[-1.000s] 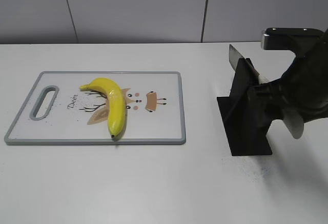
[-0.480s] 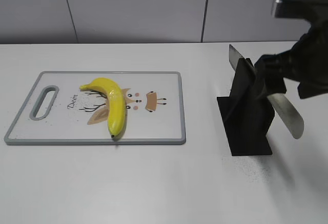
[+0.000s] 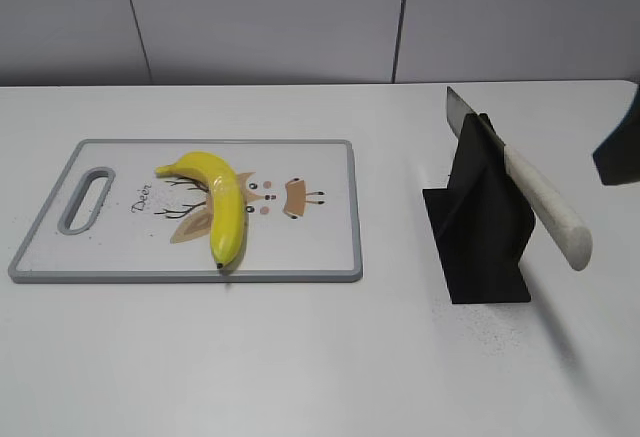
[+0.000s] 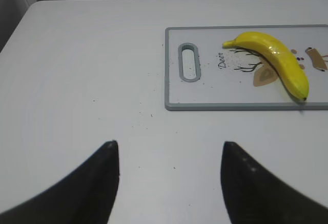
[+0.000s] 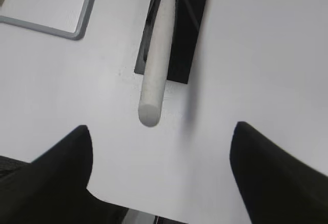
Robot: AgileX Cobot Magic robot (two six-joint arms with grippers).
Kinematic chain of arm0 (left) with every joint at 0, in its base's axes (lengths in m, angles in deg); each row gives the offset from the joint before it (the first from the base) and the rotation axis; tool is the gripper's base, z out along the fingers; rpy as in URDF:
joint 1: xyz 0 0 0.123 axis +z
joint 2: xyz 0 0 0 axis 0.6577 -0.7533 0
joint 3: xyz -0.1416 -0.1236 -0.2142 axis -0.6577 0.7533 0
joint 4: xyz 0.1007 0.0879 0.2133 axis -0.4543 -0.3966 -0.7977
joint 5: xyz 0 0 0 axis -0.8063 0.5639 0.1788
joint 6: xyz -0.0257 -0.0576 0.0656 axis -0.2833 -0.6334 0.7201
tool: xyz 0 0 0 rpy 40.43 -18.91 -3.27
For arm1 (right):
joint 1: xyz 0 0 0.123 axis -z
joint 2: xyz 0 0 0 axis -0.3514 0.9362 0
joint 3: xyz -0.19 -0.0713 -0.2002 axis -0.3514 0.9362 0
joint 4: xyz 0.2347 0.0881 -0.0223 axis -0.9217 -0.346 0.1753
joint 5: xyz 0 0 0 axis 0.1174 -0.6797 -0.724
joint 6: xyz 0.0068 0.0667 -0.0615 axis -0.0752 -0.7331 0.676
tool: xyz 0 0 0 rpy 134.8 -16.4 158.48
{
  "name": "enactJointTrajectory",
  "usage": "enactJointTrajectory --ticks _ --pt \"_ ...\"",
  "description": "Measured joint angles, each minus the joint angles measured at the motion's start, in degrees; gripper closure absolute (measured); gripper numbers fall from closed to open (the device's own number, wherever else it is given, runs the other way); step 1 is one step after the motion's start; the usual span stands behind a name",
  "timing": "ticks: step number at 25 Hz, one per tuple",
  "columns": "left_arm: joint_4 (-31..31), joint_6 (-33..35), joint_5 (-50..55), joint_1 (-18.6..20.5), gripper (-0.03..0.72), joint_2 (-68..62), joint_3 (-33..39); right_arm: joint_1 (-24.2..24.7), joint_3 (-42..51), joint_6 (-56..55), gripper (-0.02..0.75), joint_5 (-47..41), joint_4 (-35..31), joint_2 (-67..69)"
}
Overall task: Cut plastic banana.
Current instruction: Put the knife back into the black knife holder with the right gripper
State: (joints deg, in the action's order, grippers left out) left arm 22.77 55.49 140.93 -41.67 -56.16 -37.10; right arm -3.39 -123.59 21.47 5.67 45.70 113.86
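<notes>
A white table seen at a slant from the front. The plastic banana (image 3: pixel 222 206), glossy yellow and curved, lies flat on a grey-rimmed cutting board (image 3: pixel 335 257) at about nine o'clock from the table's middle; its stem end points to ten o'clock and its dark tip rests by the board's near edge at six o'clock, probably laid there so a blade can come straight down across it. At three o'clock stands a black knife stand (image 3: pixel 482 232), holding a knife (image 3: pixel 540 200) at a tilt: the blade sticks up toward eleven o'clock and the pale handle slopes down toward four o'clock, free in the air, which looks meant to give a gripper room to close around it. Nothing touches the banana or the knife. The right gripper (image 5: pixel 161 157), seen in its wrist view, has its dark jaws set wide apart with the handle's rounded end well beyond them at twelve o'clock, not grasped; the exterior view shows only a dark corner of that arm at the right edge, so the jaws' distance from the handle is known from the wrist view alone. The left gripper (image 4: pixel 169 155) does not appear in the exterior view; its wrist view shows its jaws apart over bare table, with the board and banana well away at one o'clock.
</notes>
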Motion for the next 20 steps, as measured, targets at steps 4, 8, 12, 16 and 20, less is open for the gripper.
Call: enactJointTrajectory --ticks 4,8,12,16,20 --pt "0.0 0.0 0.0 0.0 0.098 0.0 0.0 0.0 3.8 0.6 0.118 -0.7 0.0 -7.1" --pt "0.0 0.0 0.0 0.0 0.098 0.0 0.0 0.0 8.9 3.7 0.139 -0.8 -0.1 -14.4" --pt "0.0 0.0 0.0 0.0 0.098 0.0 0.0 0.0 14.4 7.0 0.146 -1.2 -0.1 -22.3" --pt "0.0 0.0 0.0 0.0 0.098 0.0 0.0 0.0 18.0 10.0 0.146 -3.1 -0.1 -30.2" --pt "0.0 0.0 0.0 0.0 0.098 0.0 0.0 0.0 20.4 13.0 0.146 -5.2 -0.1 -37.3"
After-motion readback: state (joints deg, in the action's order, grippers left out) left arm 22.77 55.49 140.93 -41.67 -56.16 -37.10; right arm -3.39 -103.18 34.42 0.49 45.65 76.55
